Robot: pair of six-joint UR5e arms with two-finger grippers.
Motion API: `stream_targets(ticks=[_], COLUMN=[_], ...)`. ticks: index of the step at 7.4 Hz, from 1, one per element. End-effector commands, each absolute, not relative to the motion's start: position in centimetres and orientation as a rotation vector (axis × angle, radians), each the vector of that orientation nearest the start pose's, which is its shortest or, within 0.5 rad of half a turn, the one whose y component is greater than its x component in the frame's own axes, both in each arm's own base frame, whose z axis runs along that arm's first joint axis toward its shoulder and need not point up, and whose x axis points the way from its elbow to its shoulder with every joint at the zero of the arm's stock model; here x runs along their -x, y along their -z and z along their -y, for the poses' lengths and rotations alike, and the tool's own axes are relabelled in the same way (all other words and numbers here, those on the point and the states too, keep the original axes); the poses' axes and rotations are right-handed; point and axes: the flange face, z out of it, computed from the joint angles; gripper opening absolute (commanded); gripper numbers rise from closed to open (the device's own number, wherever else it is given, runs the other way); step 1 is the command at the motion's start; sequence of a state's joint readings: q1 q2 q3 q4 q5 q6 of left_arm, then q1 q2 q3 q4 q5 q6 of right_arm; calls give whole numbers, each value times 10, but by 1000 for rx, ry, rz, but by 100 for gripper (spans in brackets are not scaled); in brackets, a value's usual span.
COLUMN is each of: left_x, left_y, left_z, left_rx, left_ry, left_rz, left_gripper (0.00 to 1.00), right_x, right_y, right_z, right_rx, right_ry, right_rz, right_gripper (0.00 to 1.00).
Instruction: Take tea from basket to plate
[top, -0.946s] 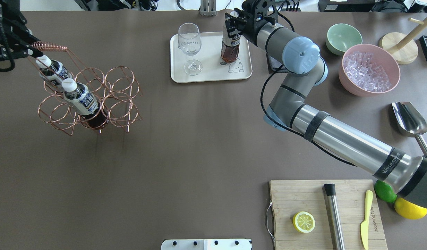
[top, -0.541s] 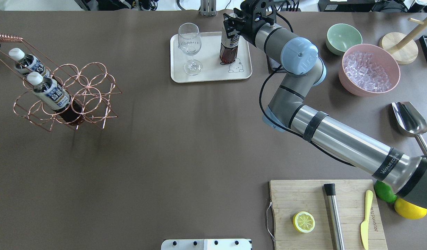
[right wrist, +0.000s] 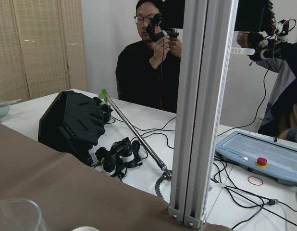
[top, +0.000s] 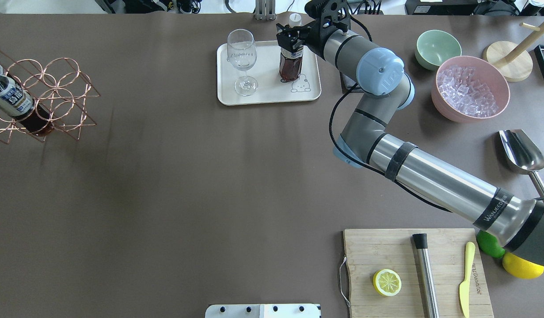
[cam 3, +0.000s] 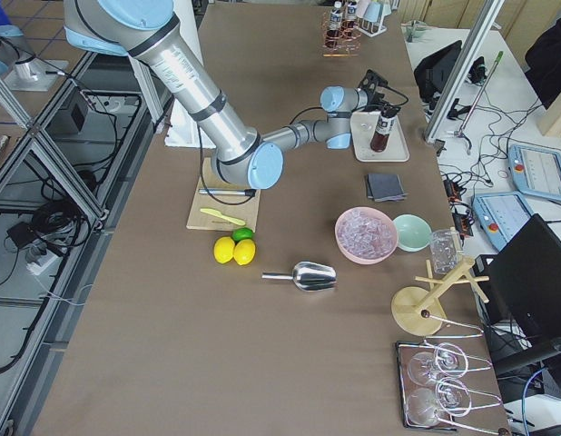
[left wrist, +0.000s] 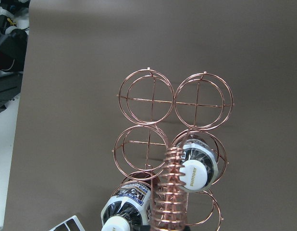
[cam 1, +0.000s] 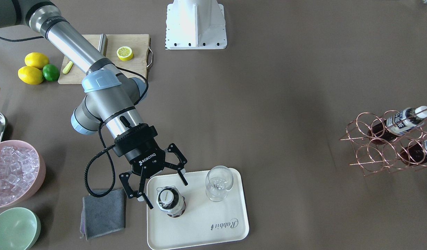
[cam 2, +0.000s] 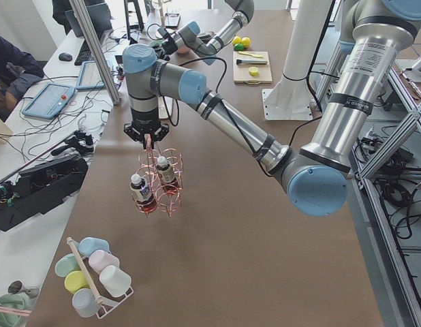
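One tea bottle [top: 291, 66] stands upright on the cream plate [top: 267, 95], by the bear drawing; it also shows in the front view [cam 1: 169, 203] on the plate [cam 1: 199, 229]. My right gripper [cam 1: 166, 193] is open, one finger on each side of the bottle's top, and it also shows from overhead [top: 291, 42]. The copper basket [top: 51, 92] is at the table's far left with two tea bottles [top: 11, 99] in it. My left gripper [cam 2: 148, 136] is at the basket's coiled handle [left wrist: 170, 192]; it is closed on the handle.
A clear stemmed glass [top: 241, 62] stands on the plate left of the bottle. A grey cloth [cam 1: 104, 211] lies beside the plate. A mint bowl [top: 437, 48], a pink bowl of ice [top: 470, 88], a metal scoop [top: 521, 152] and a cutting board [top: 413, 269] are on the right.
The basket with its two bottles has moved left to the table's edge, and the left gripper has left the overhead view. The right gripper has opened off the bottle on the plate.
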State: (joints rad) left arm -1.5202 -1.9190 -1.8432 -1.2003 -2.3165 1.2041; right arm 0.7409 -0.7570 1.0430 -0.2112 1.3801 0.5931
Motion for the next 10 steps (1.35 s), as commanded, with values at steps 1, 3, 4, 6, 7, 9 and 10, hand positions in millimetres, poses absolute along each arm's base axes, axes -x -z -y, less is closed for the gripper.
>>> stream_targets(ticks=[1,3,4,6,7,9,10], left_x=[48,49,47,33,30,20,18], left_y=[-426,-450,-453,-447,-444,-437,-437], left_z=[586,597,602,607,605,600,600], left_rx=[-615,-595,-616,-645,-651,-665,-664], left_ry=[-1293,-1284,-1296,-1339,-1344,-1363,-1366], left_rz=[-547,-550,-532,-464,-463,-466,-467], left_gripper=[0,0,0,0,0,0,0], right_x=[445,404,369,311,291,197,175], right_y=[-206,-247,-290,-366,-387,-393,-412], right_z=[616,610,605,613,614,618,588], right_rx=[-1285,-1232,-1183,-970,-882,-632,-482], right_ry=[45,49,57,42,64,73,83], right_rz=[977,908,863,666,678,749,747], right_gripper=[100,100,100,100,100,100,100])
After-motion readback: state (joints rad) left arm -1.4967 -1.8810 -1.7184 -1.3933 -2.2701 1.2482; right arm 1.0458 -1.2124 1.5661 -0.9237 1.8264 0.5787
